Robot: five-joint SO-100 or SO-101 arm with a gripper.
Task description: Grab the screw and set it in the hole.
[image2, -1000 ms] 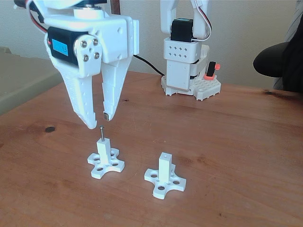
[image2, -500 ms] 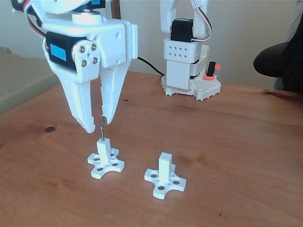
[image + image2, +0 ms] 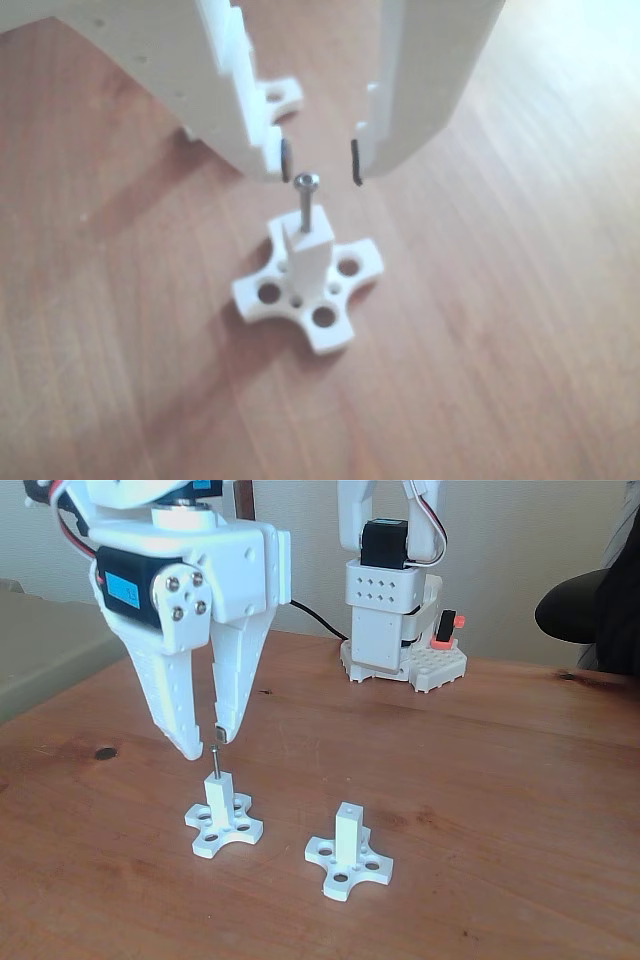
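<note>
Tool hangs over the left post in the fixed view, tips down, jaws parted by a narrow gap and holding nothing. In the other view the tool shows its two dark pads either side of that gap.

We note the screw standing upright in the top of the post, long axis vertical, head up. Its head sits just below the tips, between them but nearer the pad at 9 o'clock in the other view. We cannot tell whether that pad touches it; the pad at 3 o'clock is clear of it. In the fixed view the screw reads as a thin line directly at 6 o'clock from the tips.

We judge the coming move to be a short straight descent and a closing on the shank or head; a slight shift toward 9 o'clock would centre the screw.

The second post, at 3 o'clock from the first on the wooden surface, carries an empty hole.

Hard to make out: the depth of the screw in its post, and the thread. The tool's upper body is cut off in the other view.
</note>
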